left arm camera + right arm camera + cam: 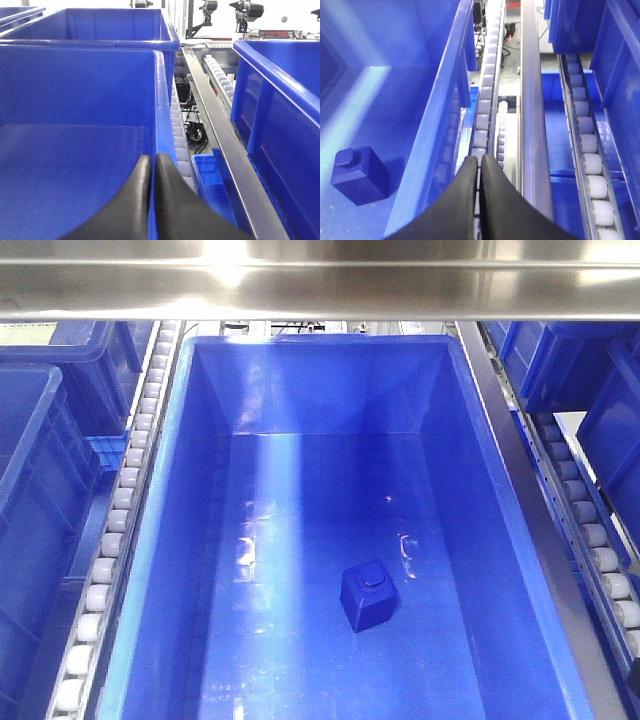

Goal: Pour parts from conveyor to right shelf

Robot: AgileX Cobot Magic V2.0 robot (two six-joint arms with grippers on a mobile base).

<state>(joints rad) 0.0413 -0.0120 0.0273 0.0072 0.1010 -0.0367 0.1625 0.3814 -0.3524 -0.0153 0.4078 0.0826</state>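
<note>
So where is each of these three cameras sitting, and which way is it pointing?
Front view: high, under a steel shelf bar, looking down into a large blue bin holding one small blue knobbed block; only a bit of dark gripper shows at the lower right edge.
Left wrist view: on the left arm, looking along the bin's wall; the left gripper shows at the bottom, shut.
Right wrist view: on the right arm, looking along the bin's other rim and the white rollers; the right gripper shows, shut.
Shared: the front and right wrist views both show the block.
</note>
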